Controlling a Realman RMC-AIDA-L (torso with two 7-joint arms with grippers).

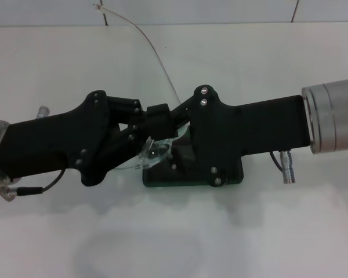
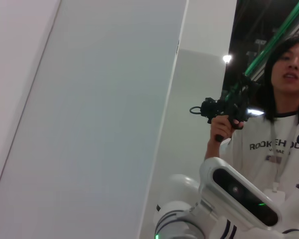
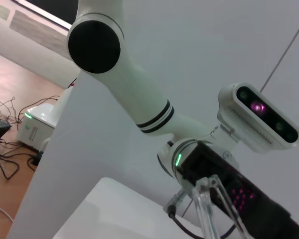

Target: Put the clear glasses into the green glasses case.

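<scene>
At the clear glasses (image 1: 153, 152), left pincer (image 1: 162, 124) hovers over the green glasses case (image 1: 191, 176).

Both black arms reach in over the white desk (image 1: 267, 231) and meet at its middle, the left tool (image 1: 156, 124) coming from the left and the right tool (image 1: 182, 116) from the right. Beneath them lies the green glasses case (image 1: 162, 178), mostly hidden, only its dark lower edge showing. The clear glasses (image 1: 152, 152) show at the case's left end under the left tool, one clear arm curving up and away across the desk; at least one tool grips them, but whether both do cannot be told.
</scene>
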